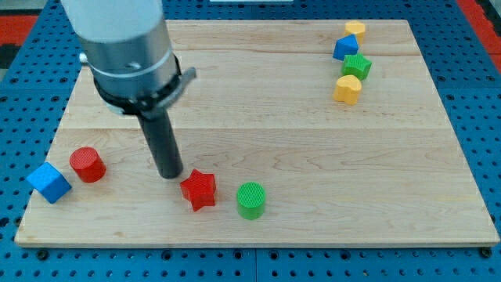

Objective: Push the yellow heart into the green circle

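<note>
The yellow heart [347,88] lies at the view's upper right, lowest in a short column of blocks. The green circle [251,200] stands near the view's bottom, at the middle from left to right. My tip [170,174] rests on the board left of the green circle, just left of a red star [199,189] that sits between them. The tip is far from the yellow heart.
Above the yellow heart are a green star [357,66], a blue block [345,48] and a yellow block [355,30]. A red cylinder [87,164] and a blue cube [48,182] sit at the lower left, the cube at the edge of the wooden board [313,157].
</note>
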{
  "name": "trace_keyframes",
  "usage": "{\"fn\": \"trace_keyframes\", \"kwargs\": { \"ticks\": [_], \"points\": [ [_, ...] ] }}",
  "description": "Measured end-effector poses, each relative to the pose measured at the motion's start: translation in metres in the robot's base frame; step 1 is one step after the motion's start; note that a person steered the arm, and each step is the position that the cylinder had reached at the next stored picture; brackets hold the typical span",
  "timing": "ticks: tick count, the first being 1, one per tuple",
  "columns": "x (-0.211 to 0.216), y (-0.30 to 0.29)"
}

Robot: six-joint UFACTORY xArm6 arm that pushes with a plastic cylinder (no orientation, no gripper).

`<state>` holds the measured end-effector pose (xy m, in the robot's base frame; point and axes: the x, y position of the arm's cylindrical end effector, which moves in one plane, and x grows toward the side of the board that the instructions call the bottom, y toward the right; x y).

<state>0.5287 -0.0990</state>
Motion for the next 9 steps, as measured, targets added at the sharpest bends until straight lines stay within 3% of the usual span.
{"fn": "trace_keyframes", "kwargs": {
  "ticks": [1, 2, 3, 4, 5, 6, 7, 9],
  "points": [
    [0.012, 0.025],
    [-0.007, 0.028],
    [-0.044, 0.099],
    [-0.048, 0.208],
    [-0.086, 0.304],
    [-0.149, 0.355],
    [-0.17, 0.307],
    [-0.156, 0.188]
  ]
}}
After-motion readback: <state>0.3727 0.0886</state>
